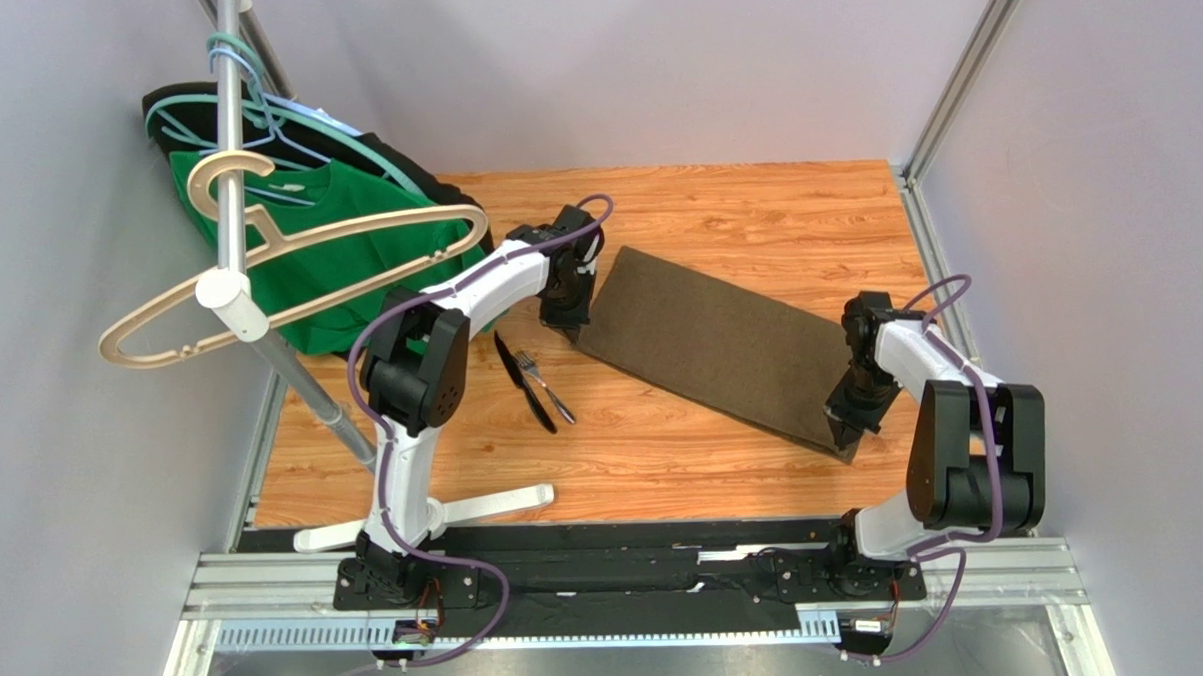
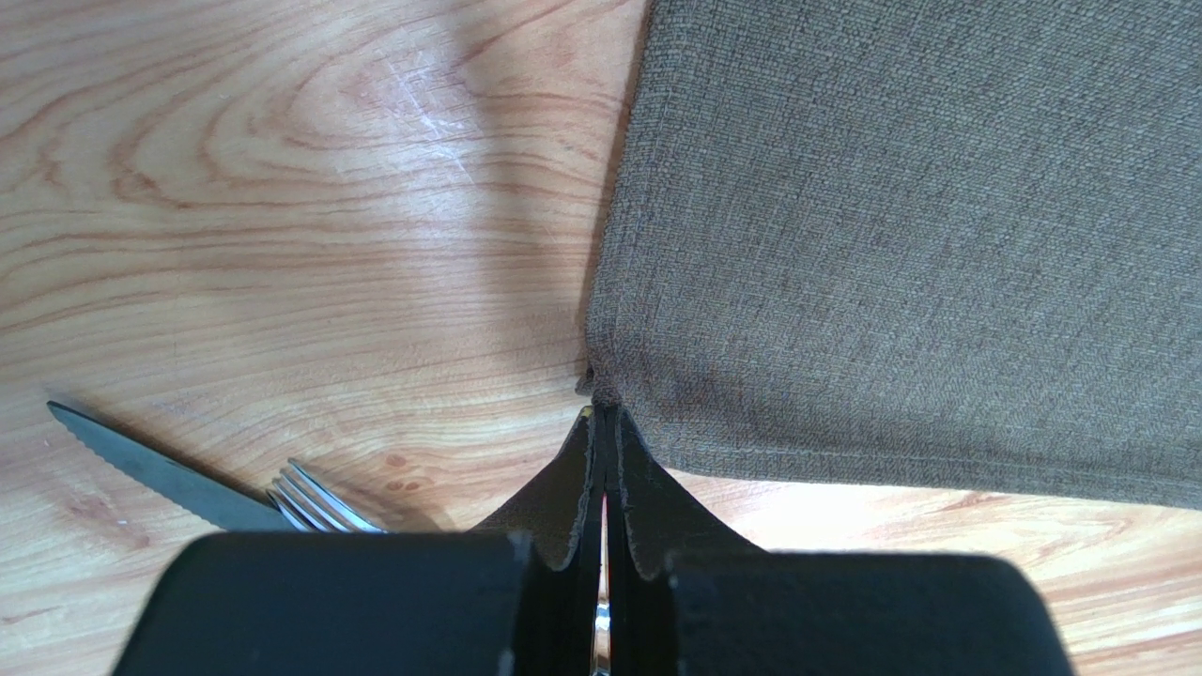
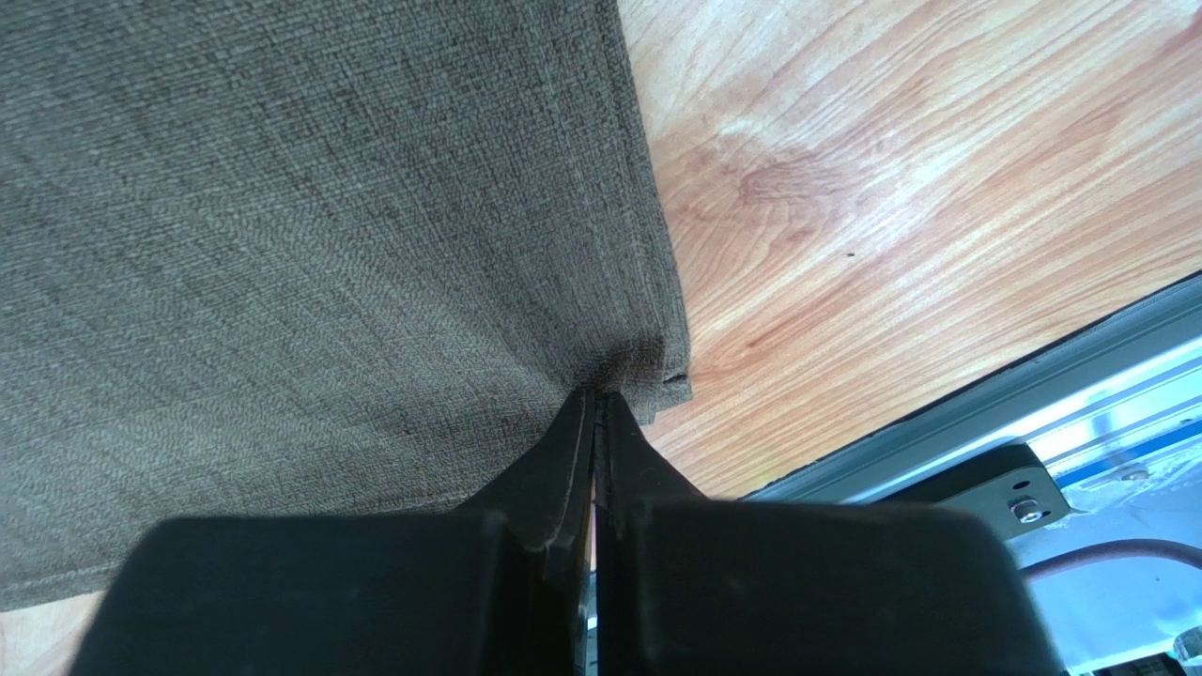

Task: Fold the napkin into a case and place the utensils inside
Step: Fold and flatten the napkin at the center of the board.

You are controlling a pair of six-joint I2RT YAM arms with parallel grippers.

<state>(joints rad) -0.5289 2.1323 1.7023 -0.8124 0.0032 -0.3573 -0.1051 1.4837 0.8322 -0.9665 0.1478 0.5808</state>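
The olive-brown napkin lies stretched as a long rectangle across the wooden table, slanting from upper left to lower right. My left gripper is shut on its near-left corner, the fabric bunched at the fingertips. My right gripper is shut on the near-right corner, pinching it the same way. The utensils lie on the wood left of the napkin: a dark-handled knife and a fork. In the left wrist view the knife blade and the fork tines show beside my fingers.
A green shirt on hangers and a black garment hang from a metal rack pole at the back left. The rack's white foot lies on the table near my left arm's base. The metal rail runs along the near edge.
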